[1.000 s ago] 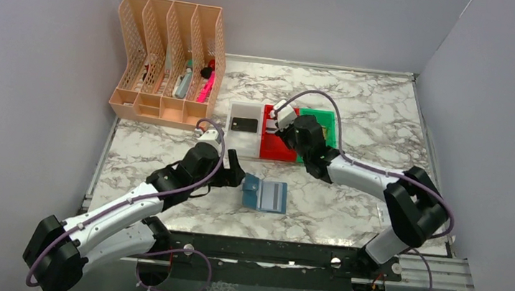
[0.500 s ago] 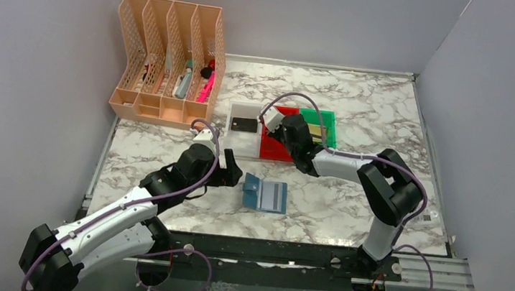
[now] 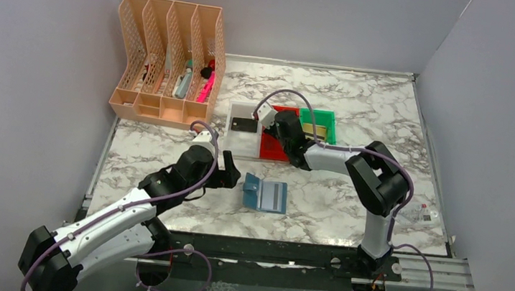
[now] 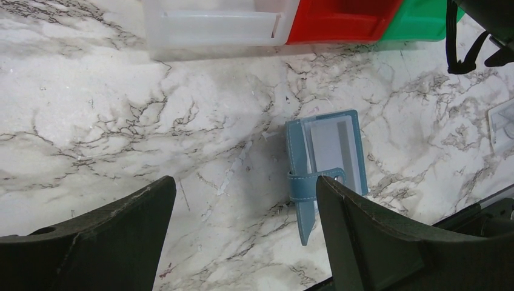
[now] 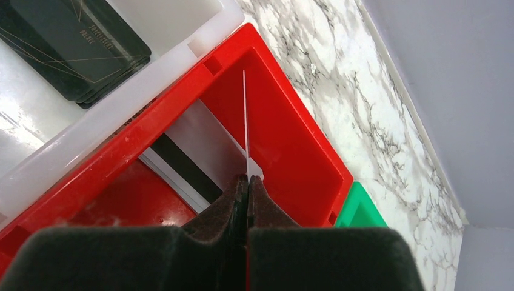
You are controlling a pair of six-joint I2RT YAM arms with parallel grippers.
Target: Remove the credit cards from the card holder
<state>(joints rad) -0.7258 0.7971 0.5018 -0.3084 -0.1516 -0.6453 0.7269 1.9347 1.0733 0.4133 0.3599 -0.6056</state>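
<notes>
The blue card holder (image 3: 265, 193) lies open on the marble table, with a pale card in its clear pocket (image 4: 330, 148) and its strap folded over. My left gripper (image 4: 244, 182) is open and empty, hovering just left of the holder (image 3: 230, 170). My right gripper (image 5: 248, 179) is shut on a thin silver-grey credit card (image 5: 245, 115), held edge-on over the red bin (image 5: 303, 139). The gripper hides it in the top view (image 3: 272, 127). Another silver card with a black stripe (image 5: 194, 151) lies in the red bin. Black cards (image 5: 79, 48) lie in the white bin (image 5: 176, 66).
The white (image 3: 244, 146), red (image 3: 268, 152) and green (image 3: 319, 115) bins stand in a row behind the holder. A peach mesh file rack (image 3: 166, 63) with pens stands at the back left. A small clear object (image 3: 420, 215) lies at the right edge.
My right gripper has moved down with the silver card over the red bin. My left arm has barely shifted.
</notes>
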